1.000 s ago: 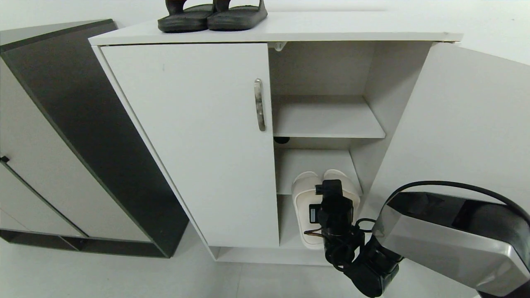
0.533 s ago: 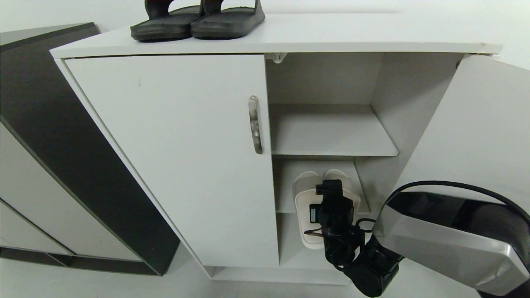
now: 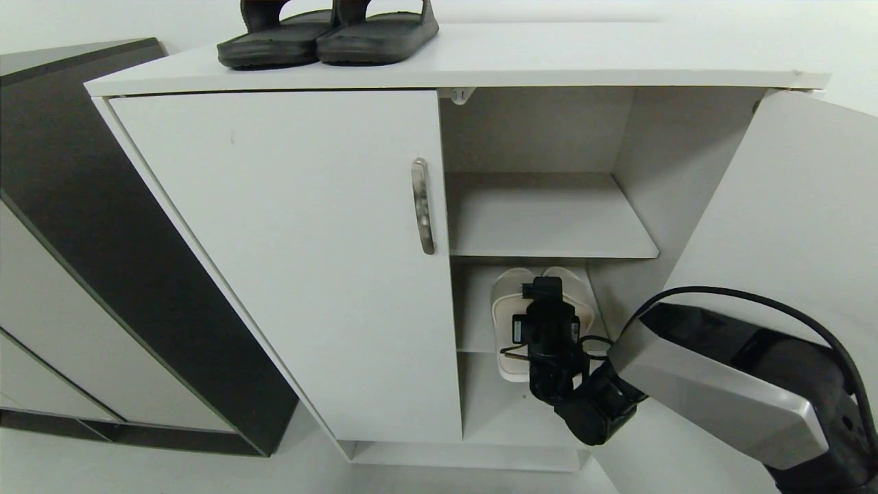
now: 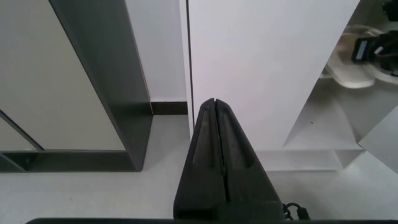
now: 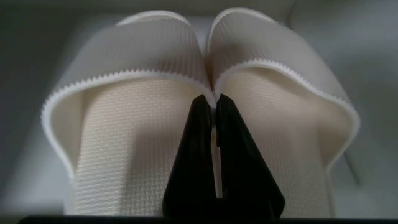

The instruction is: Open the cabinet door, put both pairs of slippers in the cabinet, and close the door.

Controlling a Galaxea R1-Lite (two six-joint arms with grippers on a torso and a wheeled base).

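Gripping the white slippers (image 3: 505,322), the right gripper (image 3: 542,291) sits inside the open right half of the cabinet (image 3: 549,55). In the right wrist view its jaws are pressed together on the two inner strap edges where the slippers (image 5: 124,124) meet, so the right gripper (image 5: 214,109) pinches the pair side by side.

- **White slippers:** toes point into the compartment below the upper shelf (image 3: 549,219). The toe ends lie over the lower shelf (image 3: 473,309); the heel ends project past its front edge. Whether the soles touch the shelf cannot be told.
- **Black slippers (image 3: 329,38):** side by side on the cabinet top, above the left door (image 3: 288,261), well apart from both grippers.
- **Left door:** closed, with its metal handle (image 3: 422,206) upright near the inner edge.
- **Right door (image 3: 796,206):** swung wide open, just beside the right arm.
- **Left gripper (image 4: 214,106):** jaws closed flush against each other with nothing between them. It hangs low above the floor (image 4: 93,193), facing the lower part of the left door (image 4: 261,62). The white slippers (image 4: 354,71) appear farther off past that door's edge.
- **Dark cabinet (image 3: 103,226):** stands just beside the white cabinet on its left.
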